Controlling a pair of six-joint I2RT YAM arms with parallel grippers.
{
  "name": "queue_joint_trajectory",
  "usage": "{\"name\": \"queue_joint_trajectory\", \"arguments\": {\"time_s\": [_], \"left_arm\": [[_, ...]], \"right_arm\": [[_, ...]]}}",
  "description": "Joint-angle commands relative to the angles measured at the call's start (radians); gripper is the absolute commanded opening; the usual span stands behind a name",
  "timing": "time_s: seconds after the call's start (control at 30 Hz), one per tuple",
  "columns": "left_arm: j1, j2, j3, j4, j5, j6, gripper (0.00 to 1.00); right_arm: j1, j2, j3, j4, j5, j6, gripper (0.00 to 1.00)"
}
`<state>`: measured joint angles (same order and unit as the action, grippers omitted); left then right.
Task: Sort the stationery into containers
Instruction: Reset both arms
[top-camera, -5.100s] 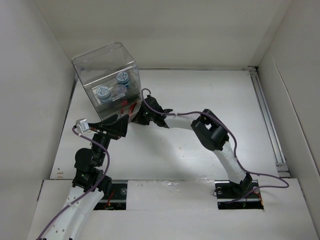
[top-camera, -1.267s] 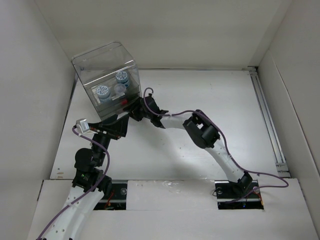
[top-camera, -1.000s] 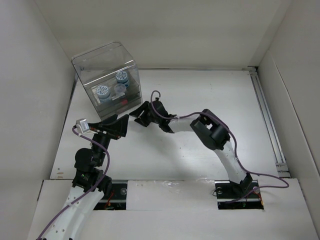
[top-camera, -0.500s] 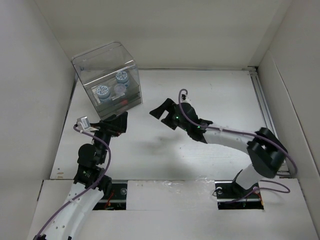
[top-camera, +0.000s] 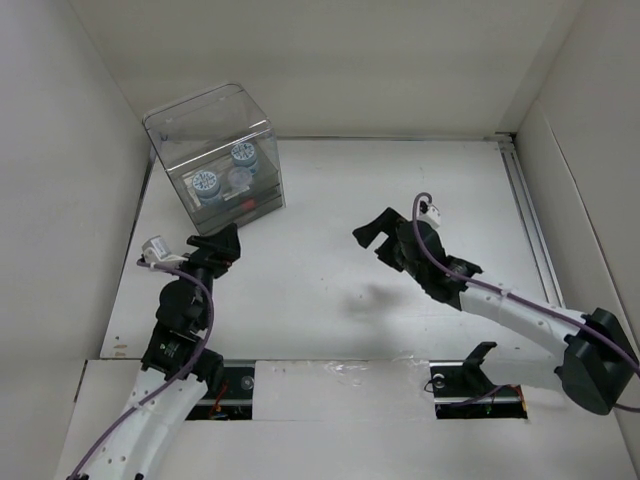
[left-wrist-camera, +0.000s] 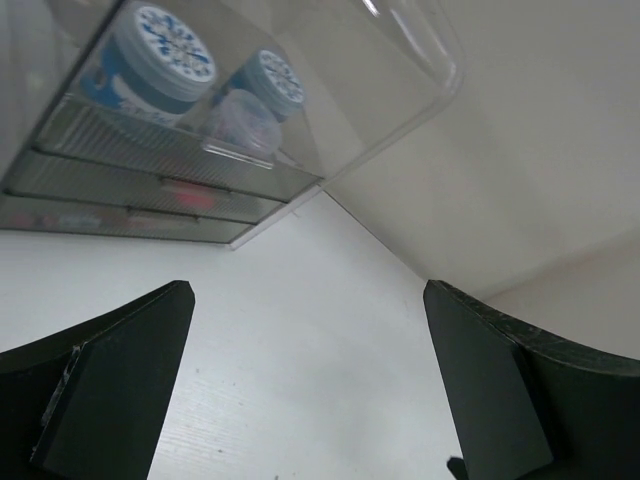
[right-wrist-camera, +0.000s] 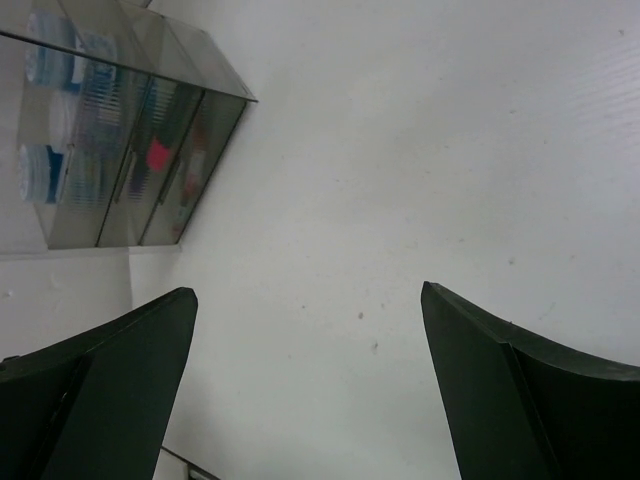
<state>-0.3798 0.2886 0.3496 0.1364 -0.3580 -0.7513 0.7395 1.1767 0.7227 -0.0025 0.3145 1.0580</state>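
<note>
Rolls (top-camera: 206, 186) sit above the drawers (top-camera: 247, 208) in the clear organiser (top-camera: 200, 115); both jaws stand apart

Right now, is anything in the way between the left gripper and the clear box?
Nothing visible. The left gripper, open and empty, faces the box, and only white table shows between them. The rolls sit inside it, behind the clear wall.

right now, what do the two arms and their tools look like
The left arm and right arm have white links, black joints and a purple cable each. The left tool and right tool are black, with two flat fingers.
</note>
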Motion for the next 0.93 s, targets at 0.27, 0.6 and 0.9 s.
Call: {"name": "queue_joint_trajectory", "arguments": {"time_s": [0.27,0.6,0.9], "left_arm": [[-0.004,-0.083,0.11,-0.228,-0.176,-0.095,1.0],[-0.004,-0.103,0.143,-0.282,-0.197,-0.086,1.0],[-0.004,-0.04,0.124,-0.221,-0.164,-0.065,1.0]], "right_arm": [[-0.058,-0.196,-0.109,0.044,-0.064,0.031,1.0],[-0.117,-0.206,-0.12,0.067,-0.206,0.031,1.0],[-0.144,-0.186,-0.12,0.076,-0.236,0.031,1.0]]}}
